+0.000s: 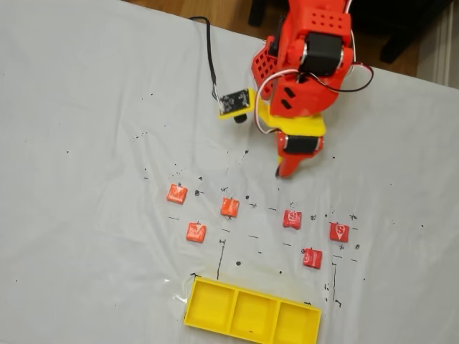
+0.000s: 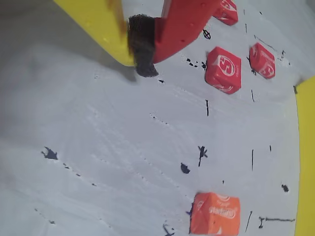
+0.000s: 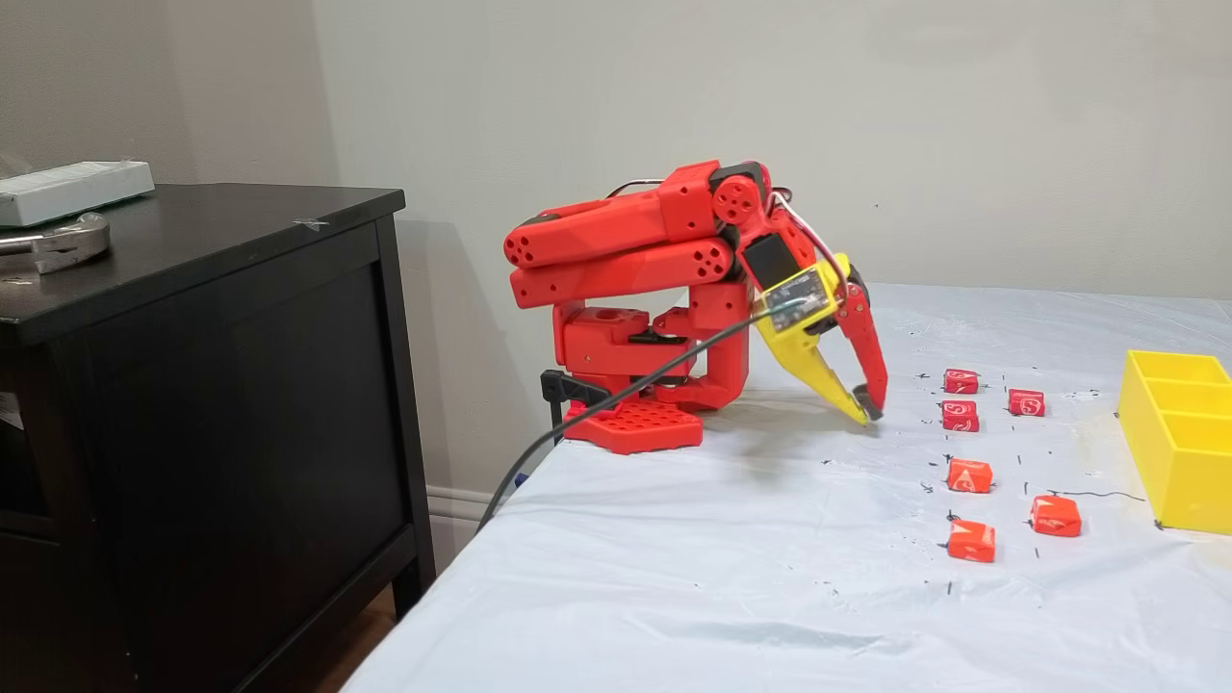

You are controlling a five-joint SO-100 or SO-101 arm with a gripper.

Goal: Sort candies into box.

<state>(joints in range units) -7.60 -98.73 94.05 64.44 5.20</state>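
Candies lie loose on the white sheet (image 1: 86,143), six in all, each apart from the others and none in the box (image 1: 252,312). In the fixed view from above, two sit at the left, one (image 1: 176,193) above the other (image 1: 196,232); one (image 1: 229,207) lies near the middle; three form a group at the right, at (image 1: 292,218), (image 1: 339,231) and (image 1: 312,258). The box, a yellow tray with three square compartments, rests at the lower edge of that view, below the candies; all three compartments hold nothing. The gripper (image 1: 280,172) points down at the sheet above the candy rows, just short of them and touching no candy. In the side fixed view its tip (image 3: 866,409) stands at or just above the sheet, left of the nearest candy (image 3: 961,381). The yellow finger (image 2: 106,29) and the red finger (image 2: 184,22) meet at the dark pad in the wrist view, so the fingers are together with nothing between them. Small black ink marks dot the sheet around the candies. A dark cabinet (image 3: 192,385) stands beside the table in the side view.
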